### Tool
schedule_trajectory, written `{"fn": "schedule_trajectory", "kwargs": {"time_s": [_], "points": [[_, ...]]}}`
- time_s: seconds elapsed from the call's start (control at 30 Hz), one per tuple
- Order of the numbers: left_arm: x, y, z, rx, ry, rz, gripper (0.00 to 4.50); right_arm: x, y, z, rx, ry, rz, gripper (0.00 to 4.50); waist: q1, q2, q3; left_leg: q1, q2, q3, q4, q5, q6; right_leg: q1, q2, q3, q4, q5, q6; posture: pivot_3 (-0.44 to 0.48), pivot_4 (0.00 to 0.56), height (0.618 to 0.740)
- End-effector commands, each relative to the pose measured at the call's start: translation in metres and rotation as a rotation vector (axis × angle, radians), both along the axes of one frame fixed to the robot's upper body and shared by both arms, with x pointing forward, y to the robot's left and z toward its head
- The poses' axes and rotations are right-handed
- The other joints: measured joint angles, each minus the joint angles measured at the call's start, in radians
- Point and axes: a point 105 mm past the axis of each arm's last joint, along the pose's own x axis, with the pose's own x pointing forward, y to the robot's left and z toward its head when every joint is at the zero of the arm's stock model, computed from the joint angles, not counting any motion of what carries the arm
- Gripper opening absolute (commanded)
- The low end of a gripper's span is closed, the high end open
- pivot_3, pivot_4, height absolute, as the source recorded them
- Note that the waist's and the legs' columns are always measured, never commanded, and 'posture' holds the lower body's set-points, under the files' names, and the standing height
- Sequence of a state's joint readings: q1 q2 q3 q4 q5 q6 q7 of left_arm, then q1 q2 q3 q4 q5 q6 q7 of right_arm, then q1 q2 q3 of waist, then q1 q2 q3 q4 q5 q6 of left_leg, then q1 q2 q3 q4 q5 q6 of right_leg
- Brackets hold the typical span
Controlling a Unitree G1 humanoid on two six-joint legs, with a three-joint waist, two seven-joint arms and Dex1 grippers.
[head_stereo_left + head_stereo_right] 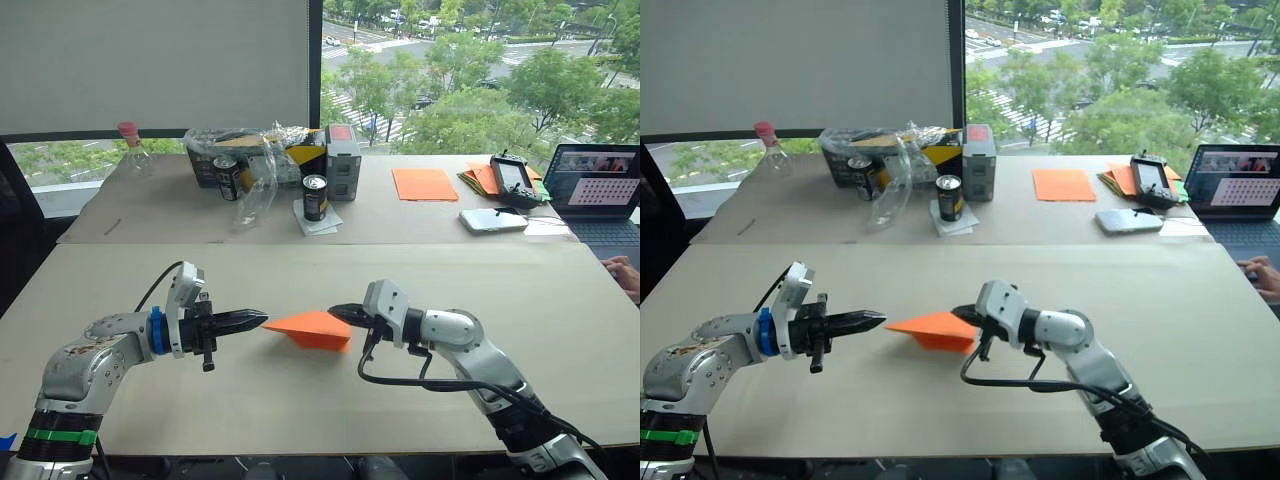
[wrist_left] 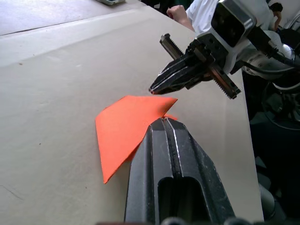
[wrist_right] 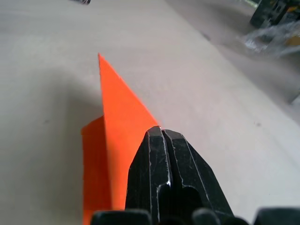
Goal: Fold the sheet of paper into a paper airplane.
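Note:
The sheet of paper (image 1: 318,331) lies on the near table as a bright-orange folded wedge with its point toward my left arm. My left gripper (image 1: 262,320) is shut, and its tip hovers near that pointed end; the left wrist view has its fingers (image 2: 165,140) over the paper (image 2: 123,129). From the other side, my right gripper (image 1: 333,311) is also shut, its tip touching the wedge's raised upper edge. A raised flap (image 3: 117,122) runs up to its fingertips (image 3: 154,140) in the right wrist view. Whether paper is pinched between them is not visible.
The back table holds a smooth orange sheet (image 1: 424,184), a pile of papers (image 1: 480,177), a controller (image 1: 512,177), a phone (image 1: 493,220), a laptop (image 1: 598,185), cans (image 1: 315,197), a box (image 1: 343,161), plastic wrap (image 1: 255,190) and a bottle (image 1: 133,148). A person's hand (image 1: 625,270) rests at the right edge.

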State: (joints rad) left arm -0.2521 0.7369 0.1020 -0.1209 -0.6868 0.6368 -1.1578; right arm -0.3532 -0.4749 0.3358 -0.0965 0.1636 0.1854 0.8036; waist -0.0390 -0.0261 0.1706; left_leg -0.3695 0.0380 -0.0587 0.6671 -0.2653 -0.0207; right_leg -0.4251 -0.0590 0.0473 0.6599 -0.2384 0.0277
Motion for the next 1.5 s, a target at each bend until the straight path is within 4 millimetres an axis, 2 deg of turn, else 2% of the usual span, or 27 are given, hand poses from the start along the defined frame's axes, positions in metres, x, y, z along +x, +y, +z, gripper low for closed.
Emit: {"fn": "schedule_trajectory", "kwargs": {"time_s": [0.03, 0.33, 0.43, 0.57, 0.77, 1.0, 1.17, 1.33, 1.37, 1.5], "points": [[-0.003, -0.008, 0.002, 0.035, -0.03, -0.056, 0.0, -0.006, 0.006, 0.0, 0.034, 0.053, 0.017, 0.02, -0.004, 0.0, 0.0, 0.0, 0.0, 0.0, 0.0, 0.0, 0.0, 0.0, 0.0, 0.0, 0.0, 0.0, 0.0, 0.0, 0.15, 0.715], [0.005, -0.013, 0.005, 0.065, -0.037, -0.11, 0.0, -0.014, 0.008, -0.026, -0.044, 0.143, 0.042, 0.02, -0.004, 0.0, 0.0, 0.0, 0.0, 0.0, 0.0, 0.0, 0.0, 0.0, 0.0, 0.0, 0.0, 0.0, 0.0, 0.0, 0.15, 0.715], [0.008, -0.02, -0.018, 0.176, -0.06, -0.15, 0.0, -0.014, 0.002, -0.041, -0.136, 0.154, 0.047, 0.02, -0.004, 0.0, 0.0, 0.0, 0.0, 0.0, 0.0, 0.0, 0.0, 0.0, 0.0, 0.0, 0.0, 0.0, 0.0, 0.0, 0.15, 0.715], [0.02, -0.031, -0.038, 0.235, -0.132, -0.152, 0.0, -0.017, -0.001, -0.054, -0.207, 0.188, 0.061, 0.02, 0.001, -0.002, -0.001, 0.002, -0.001, 0.0, 0.0, 0.0, 0.0, 0.002, 0.0, 0.0, -0.001, 0.0, 0.0, 0.0, 0.15, 0.715], [0.027, -0.042, -0.06, 0.251, -0.139, -0.169, 0.0, -0.016, 0.001, -0.051, -0.214, 0.179, 0.061, 0.02, -0.001, -0.002, -0.002, 0.002, -0.001, 0.0, 0.0, 0.0, 0.0, 0.003, 0.0, 0.0, -0.001, 0.0, 0.0, 0.0, 0.15, 0.715], [0.017, -0.035, -0.094, 0.335, -0.048, -0.179, 0.0, -0.019, -0.003, -0.037, -0.202, 0.162, 0.056, 0.02, -0.001, -0.002, -0.004, 0.002, -0.001, -0.001, 0.0, 0.0, 0.0, 0.003, 0.0, 0.0, -0.001, 0.0, 0.001, 0.0, 0.15, 0.715], [0.013, -0.033, -0.1, 0.331, -0.013, -0.156, 0.0, -0.018, -0.002, 0.016, -0.03, 0.202, 0.03, 0.02, -0.002, -0.002, -0.005, 0.002, -0.001, -0.001, 0.0, 0.0, 0.0, 0.003, 0.0, 0.0, -0.001, 0.0, 0.001, 0.0, 0.15, 0.715], [0.013, -0.035, -0.099, 0.302, -0.001, -0.126, 0.0, 0.0, -0.024, 0.03, 0.065, 0.287, -0.111, 0.02, -0.003, -0.001, -0.005, 0.002, -0.001, -0.001, 0.0, 0.0, 0.0, 0.004, 0.0, 0.0, -0.001, 0.0, 0.001, 0.0, 0.15, 0.715], [0.014, -0.035, -0.098, 0.298, -0.001, -0.121, 0.0, 0.002, -0.028, 0.029, 0.073, 0.316, -0.126, 0.64, -0.002, -0.001, -0.005, 0.002, -0.001, -0.001, 0.0, 0.0, 0.0, 0.004, 0.0, 0.0, -0.001, 0.0, 0.001, 0.0, 0.15, 0.715], [0.015, -0.035, -0.097, 0.276, 0.007, -0.1, 0.0, 0.012, -0.037, 0.021, 0.119, 0.431, -0.186, 2.0, -0.002, -0.001, -0.005, 0.002, -0.001, -0.001, 0.0, 0.0, 0.001, 0.004, 0.0, 0.0, -0.001, 0.0, 0.001, 0.0, 0.15, 0.715]]}}
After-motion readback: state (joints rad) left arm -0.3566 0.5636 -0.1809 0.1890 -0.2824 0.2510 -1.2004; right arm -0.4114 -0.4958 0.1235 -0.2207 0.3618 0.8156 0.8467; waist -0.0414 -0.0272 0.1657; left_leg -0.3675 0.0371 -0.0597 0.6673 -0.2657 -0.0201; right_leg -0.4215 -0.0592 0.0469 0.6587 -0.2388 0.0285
